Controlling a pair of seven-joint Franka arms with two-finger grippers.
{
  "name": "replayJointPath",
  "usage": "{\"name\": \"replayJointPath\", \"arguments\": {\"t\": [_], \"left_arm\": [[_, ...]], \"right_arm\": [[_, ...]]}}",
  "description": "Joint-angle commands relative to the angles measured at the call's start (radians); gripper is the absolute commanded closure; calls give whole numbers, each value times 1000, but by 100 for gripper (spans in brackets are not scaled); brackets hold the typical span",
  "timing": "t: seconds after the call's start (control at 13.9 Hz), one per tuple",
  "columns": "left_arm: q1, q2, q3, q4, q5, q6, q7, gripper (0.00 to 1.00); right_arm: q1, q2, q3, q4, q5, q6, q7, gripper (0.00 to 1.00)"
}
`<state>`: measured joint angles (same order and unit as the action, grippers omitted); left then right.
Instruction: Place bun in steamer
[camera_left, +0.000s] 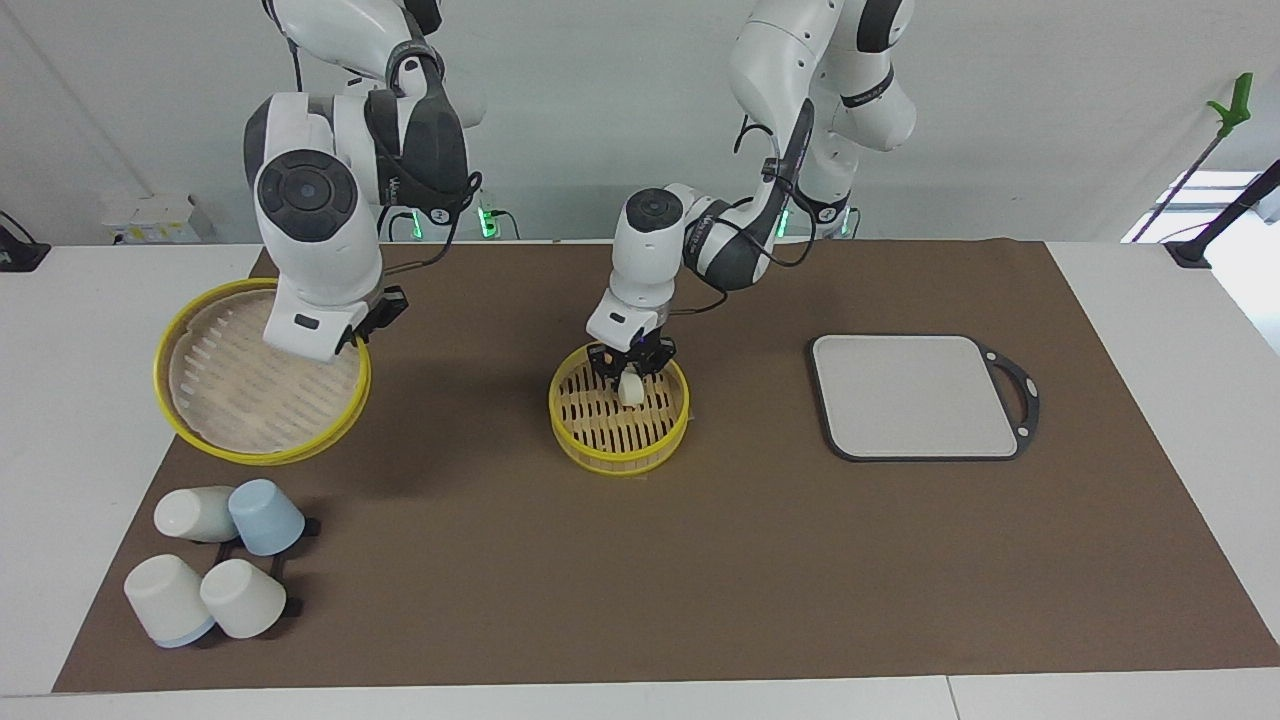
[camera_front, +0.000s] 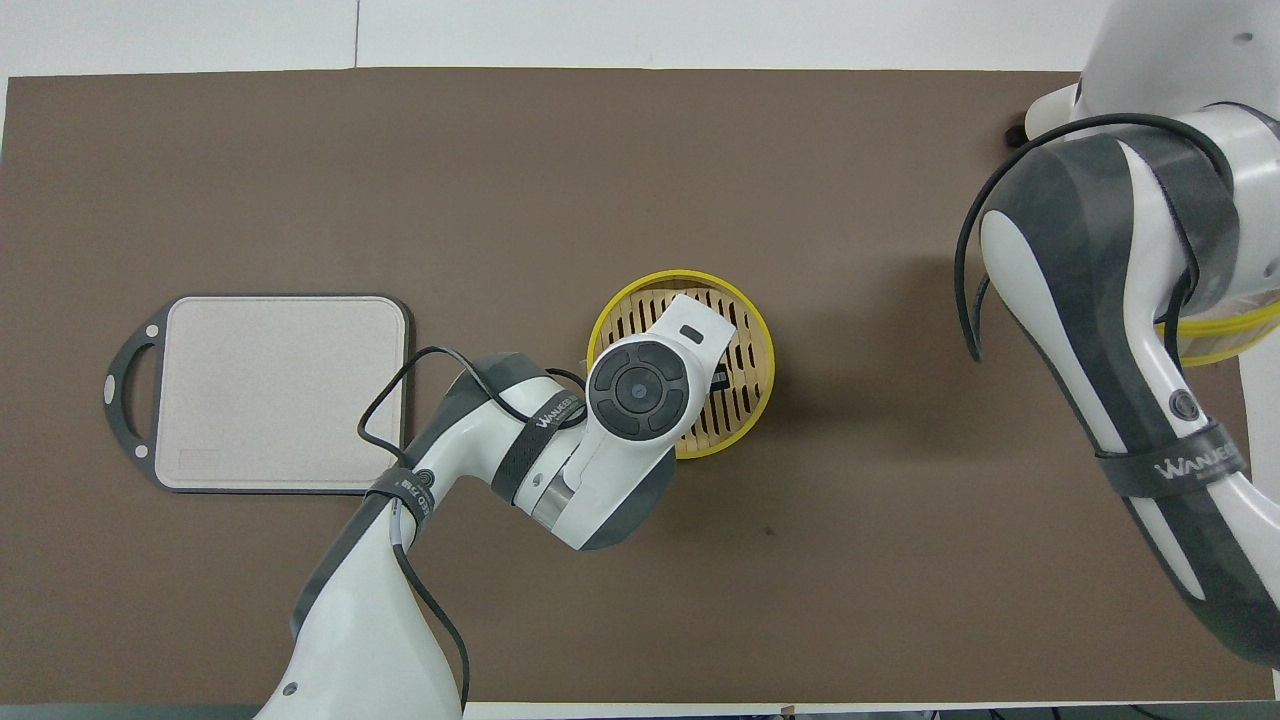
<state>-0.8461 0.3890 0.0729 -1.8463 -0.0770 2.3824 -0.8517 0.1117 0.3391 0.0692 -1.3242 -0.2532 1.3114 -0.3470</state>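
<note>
The steamer (camera_left: 618, 458) is a round yellow-rimmed basket with a slatted floor, standing mid-table on the brown mat. My left gripper (camera_left: 630, 376) reaches down into it, opening to let go of the bun (camera_left: 630, 392), a small cream-white lump hanging just above the slats. In the overhead view the left hand covers the bun and part of the steamer (camera_front: 680, 276). My right gripper (camera_left: 352, 336) is shut on the rim of the steamer's lid (camera_left: 255, 395), which it holds tilted over the right arm's end of the table. Only a sliver of the lid (camera_front: 1215, 338) shows past the right arm from overhead.
A grey rectangular board (camera_left: 915, 395) with a dark handle lies bare toward the left arm's end, also seen from overhead as the board (camera_front: 280, 390). Several white and blue cups (camera_left: 220, 560) lie on a rack farther from the robots than the lid.
</note>
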Motion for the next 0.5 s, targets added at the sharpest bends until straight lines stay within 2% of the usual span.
{"name": "replayJointPath", "arguments": {"t": [0.0, 0.22, 0.43], "left_arm": [[-14, -7, 16, -13, 11, 21, -49, 0], [7, -59, 16, -14, 11, -46, -52, 0], [128, -195, 16, -13, 11, -271, 33, 0]], "right_arm": [[-7, -38, 9, -43, -14, 11, -7, 100], [-10, -40, 9, -47, -12, 11, -9, 100], [-10, -42, 9, -47, -12, 11, -4, 100]]}}
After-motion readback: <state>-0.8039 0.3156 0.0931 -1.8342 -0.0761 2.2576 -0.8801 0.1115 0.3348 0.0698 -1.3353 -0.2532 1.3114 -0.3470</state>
